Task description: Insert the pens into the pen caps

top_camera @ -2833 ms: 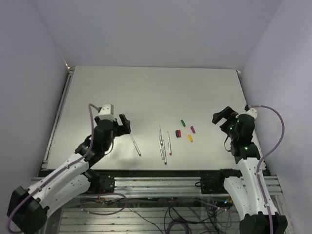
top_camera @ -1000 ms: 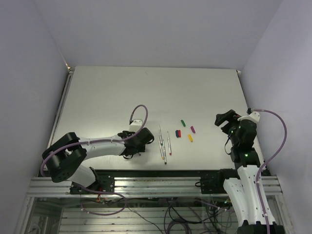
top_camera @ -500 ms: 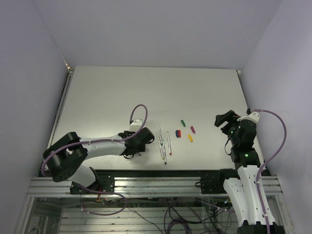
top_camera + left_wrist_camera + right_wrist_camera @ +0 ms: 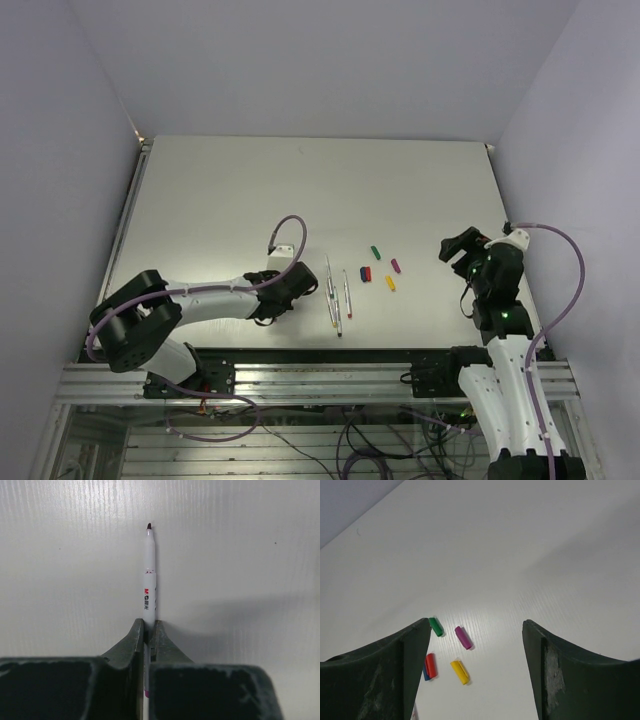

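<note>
A pale, ribbed worktop (image 4: 300,190) stands between plain lilac walls (image 4: 300,60). The left jaws are closed tight on a white pen (image 4: 149,580) that juts straight ahead of them. The right jaws are wide apart and empty, and the coloured caps (image 4: 463,637) lie ahead of them.

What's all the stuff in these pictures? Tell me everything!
table: one, white, under everything
held pen: one, white with a dark tip, in the left gripper
loose pens: about four, white, bunched mid-table
green cap: one, green, farthest back
purple cap: one, purple, beside the green cap
yellow-orange cap: one, nearest
red cap: one, red, against the blue cap
blue cap: one, blue, half hidden
left gripper: dark, shut
right gripper: dark, open, empty
</note>
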